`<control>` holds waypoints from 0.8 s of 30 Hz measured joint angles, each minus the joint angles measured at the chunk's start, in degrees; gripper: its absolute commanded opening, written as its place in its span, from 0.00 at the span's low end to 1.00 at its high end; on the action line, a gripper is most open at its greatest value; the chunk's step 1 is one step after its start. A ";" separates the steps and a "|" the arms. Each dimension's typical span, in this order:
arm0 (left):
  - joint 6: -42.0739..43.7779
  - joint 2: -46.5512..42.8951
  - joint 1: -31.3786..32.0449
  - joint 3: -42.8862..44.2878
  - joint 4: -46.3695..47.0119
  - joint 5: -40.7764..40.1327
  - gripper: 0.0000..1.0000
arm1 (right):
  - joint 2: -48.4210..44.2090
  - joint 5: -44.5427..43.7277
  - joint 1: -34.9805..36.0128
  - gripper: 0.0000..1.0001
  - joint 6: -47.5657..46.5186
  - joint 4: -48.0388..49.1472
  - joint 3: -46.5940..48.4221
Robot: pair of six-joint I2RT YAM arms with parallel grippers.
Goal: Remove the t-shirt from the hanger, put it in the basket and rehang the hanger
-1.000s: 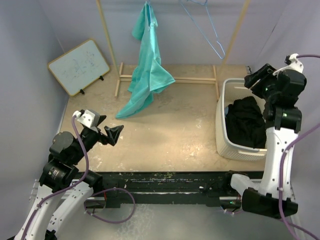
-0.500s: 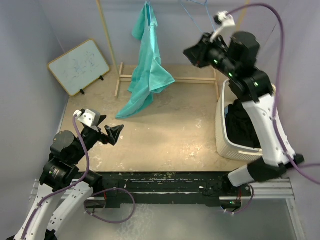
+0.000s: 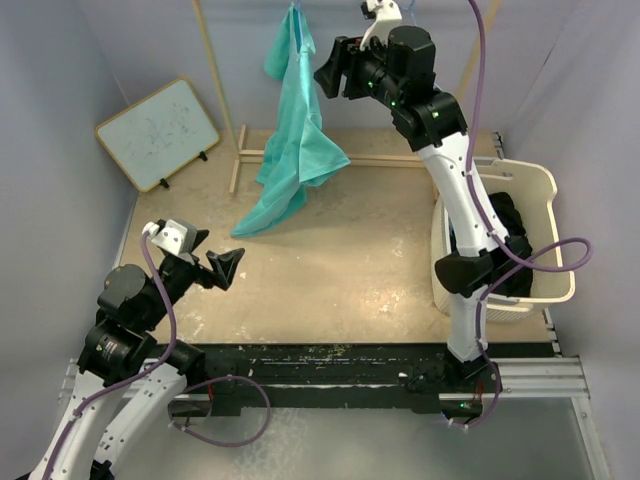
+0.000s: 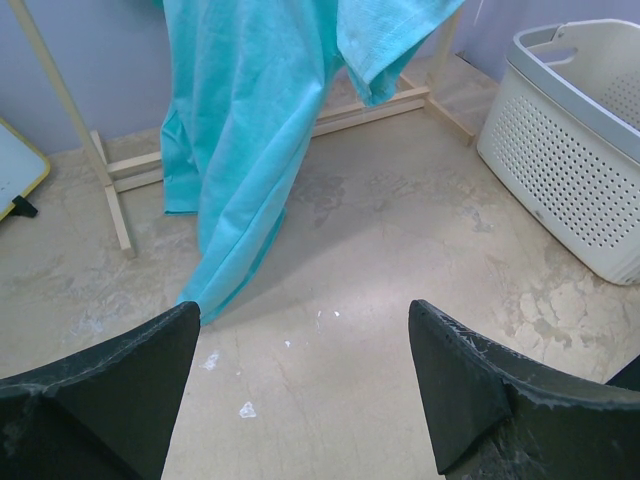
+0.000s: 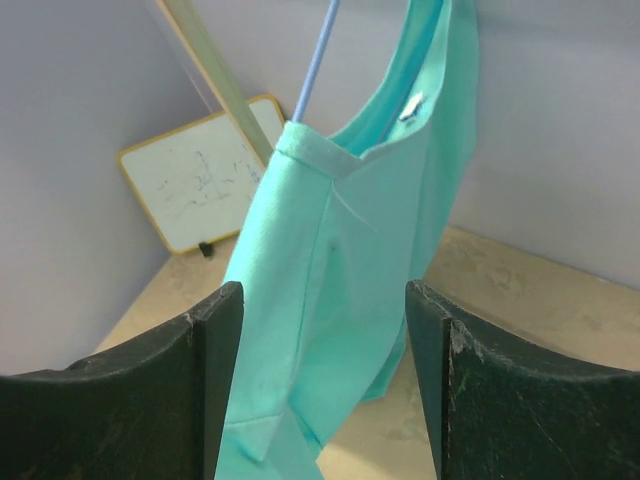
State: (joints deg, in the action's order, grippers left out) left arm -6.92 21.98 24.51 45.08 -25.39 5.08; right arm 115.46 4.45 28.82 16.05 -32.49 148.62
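Left gripper [image 3: 216, 256] hovering low at near side, jaws gaping, holding nothing, sitting well apart from t-shirt [image 3: 297, 135]. Farther back, right gripper [image 5: 325, 292] reaching high, jaws parted wide, empty, facing collar and shoulder seam just ahead. T-shirt hanging lengthwise, top to floor, from blue hanger [image 5: 317, 62] on rack [image 3: 214, 80]. Right arm far nearer; next move probably calling for it pinching shoulder fabric.

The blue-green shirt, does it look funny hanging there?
Yes. The t-shirt hangs lopsided: it is bunched into a narrow strip on one side of the blue hanger, whose bare arm pokes out above the cloth. Its bottom corner droops low toward the table.
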 measured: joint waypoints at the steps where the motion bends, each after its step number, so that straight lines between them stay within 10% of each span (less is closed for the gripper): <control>1: 0.00 0.00 0.00 0.00 0.02 0.00 0.88 | 0.11 0.02 0.00 0.65 0.11 0.52 0.00; 19: 0.00 0.00 0.00 0.00 0.02 -0.48 0.88 | 5.49 1.11 2.34 0.56 2.34 8.68 0.20; 24: 0.00 0.00 0.00 0.00 0.02 -0.72 0.88 | 7.96 -0.09 2.64 0.28 2.69 8.48 0.46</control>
State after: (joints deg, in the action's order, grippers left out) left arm -6.92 21.98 24.51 45.08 -25.36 4.36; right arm 123.42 4.36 31.46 18.74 -24.01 149.08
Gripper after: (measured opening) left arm 0.877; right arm 0.418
